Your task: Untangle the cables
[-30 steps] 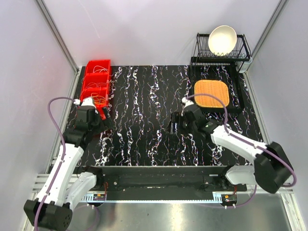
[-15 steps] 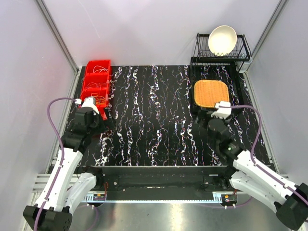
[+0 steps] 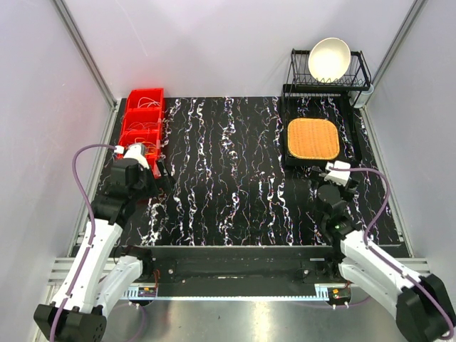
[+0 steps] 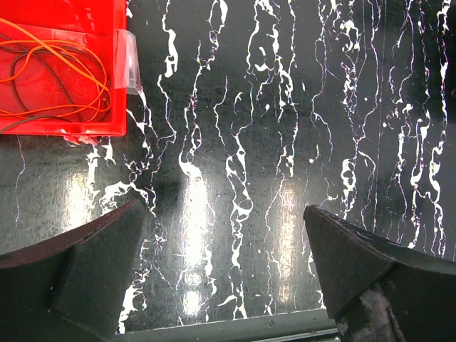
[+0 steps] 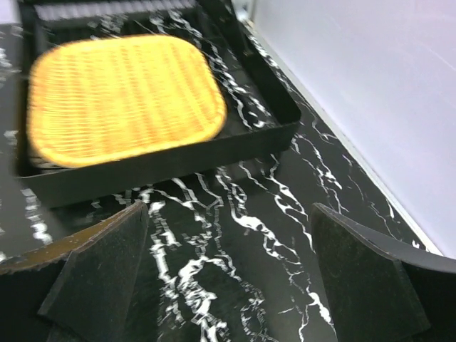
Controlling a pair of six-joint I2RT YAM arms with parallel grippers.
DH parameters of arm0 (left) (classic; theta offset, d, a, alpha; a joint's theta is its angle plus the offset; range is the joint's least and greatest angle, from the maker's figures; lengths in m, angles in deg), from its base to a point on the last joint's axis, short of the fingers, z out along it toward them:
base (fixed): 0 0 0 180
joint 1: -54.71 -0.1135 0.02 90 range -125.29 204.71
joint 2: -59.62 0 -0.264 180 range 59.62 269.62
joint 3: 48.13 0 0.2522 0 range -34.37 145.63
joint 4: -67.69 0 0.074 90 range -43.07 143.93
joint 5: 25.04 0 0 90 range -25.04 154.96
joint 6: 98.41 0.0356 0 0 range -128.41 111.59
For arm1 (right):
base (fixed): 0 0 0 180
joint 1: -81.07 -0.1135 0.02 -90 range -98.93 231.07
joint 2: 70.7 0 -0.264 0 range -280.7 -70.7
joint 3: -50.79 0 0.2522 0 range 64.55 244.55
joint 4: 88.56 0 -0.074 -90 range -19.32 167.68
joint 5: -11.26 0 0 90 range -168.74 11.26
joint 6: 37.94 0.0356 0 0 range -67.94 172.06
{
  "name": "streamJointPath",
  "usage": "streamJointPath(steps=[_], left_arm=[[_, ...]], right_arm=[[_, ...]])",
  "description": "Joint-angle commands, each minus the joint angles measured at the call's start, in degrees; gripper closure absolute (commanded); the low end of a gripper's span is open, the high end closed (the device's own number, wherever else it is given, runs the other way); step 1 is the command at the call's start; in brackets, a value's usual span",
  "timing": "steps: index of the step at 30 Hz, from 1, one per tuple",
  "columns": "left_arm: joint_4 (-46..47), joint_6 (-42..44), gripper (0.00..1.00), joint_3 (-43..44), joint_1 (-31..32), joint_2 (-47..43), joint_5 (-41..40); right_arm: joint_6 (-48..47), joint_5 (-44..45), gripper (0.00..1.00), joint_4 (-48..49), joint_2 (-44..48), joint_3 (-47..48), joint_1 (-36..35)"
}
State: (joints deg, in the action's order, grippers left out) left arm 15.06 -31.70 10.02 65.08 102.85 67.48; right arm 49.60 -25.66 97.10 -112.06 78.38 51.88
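The cables (image 4: 51, 77) are thin orange and dark wires coiled in the nearest compartment of a red bin (image 4: 78, 129), at the upper left of the left wrist view. From above, thin wires (image 3: 145, 132) show in the red bin (image 3: 132, 122) at the mat's left edge. My left gripper (image 3: 151, 178) hangs just in front of the bin. Its jaws (image 4: 221, 209) are open over bare marbled surface, holding nothing. My right gripper (image 3: 333, 178) sits at the right, just in front of the black tray, open and empty (image 5: 228, 206).
A woven orange mat (image 3: 312, 138) lies in a black tray (image 5: 178, 160) at the right. Behind it, a wire dish rack (image 3: 360, 71) holds a white bowl (image 3: 329, 58). Grey walls close in the left and right sides.
My right arm has swung from the middle of the table to the right, in front of the tray, and its jaws have opened wider. The left arm has barely moved.
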Motion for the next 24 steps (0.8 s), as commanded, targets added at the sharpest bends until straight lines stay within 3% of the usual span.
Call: streamJointPath(steps=[1,5,8,15,16,18,19,21,24], left_arm=[[3.1,1.2,0.01,-0.4,0.3,-0.5,1.0],[3.1,1.2,0.01,-0.4,0.2,-0.2,0.9],[3.1,1.2,0.01,-0.4,0.3,0.5,0.8],[2.9,1.2,0.01,-0.3,0.2,1.4,0.4],[2.8,1.1,0.01,-0.3,0.3,1.5,0.4],[2.8,1.2,0.01,-0.3,0.2,1.6,0.2],[2.8,1.1,0.01,-0.3,0.3,1.6,0.0],[2.8,1.1,0.01,-0.3,0.3,1.5,0.1],[3.1,1.1,0.01,0.0,0.2,1.5,1.1]], right_arm=[[-0.5,-4.8,0.00,13.1,-6.6,-2.2,6.2],[2.1,-18.2,0.00,25.0,-14.8,-3.5,13.6],[0.2,-22.8,0.00,35.7,-28.3,-1.9,16.5],[-2.9,-32.7,0.05,45.5,-43.3,3.0,20.8],[-3.1,-32.9,0.04,50.5,-45.0,2.8,21.4],[0.1,-34.1,0.03,48.4,-44.5,2.7,24.3],[1.1,-39.2,0.05,46.5,-44.4,2.9,25.9],[2.1,-43.1,0.05,50.0,-48.7,3.2,28.7],[2.1,-46.0,0.02,39.3,-46.7,7.8,30.9]])
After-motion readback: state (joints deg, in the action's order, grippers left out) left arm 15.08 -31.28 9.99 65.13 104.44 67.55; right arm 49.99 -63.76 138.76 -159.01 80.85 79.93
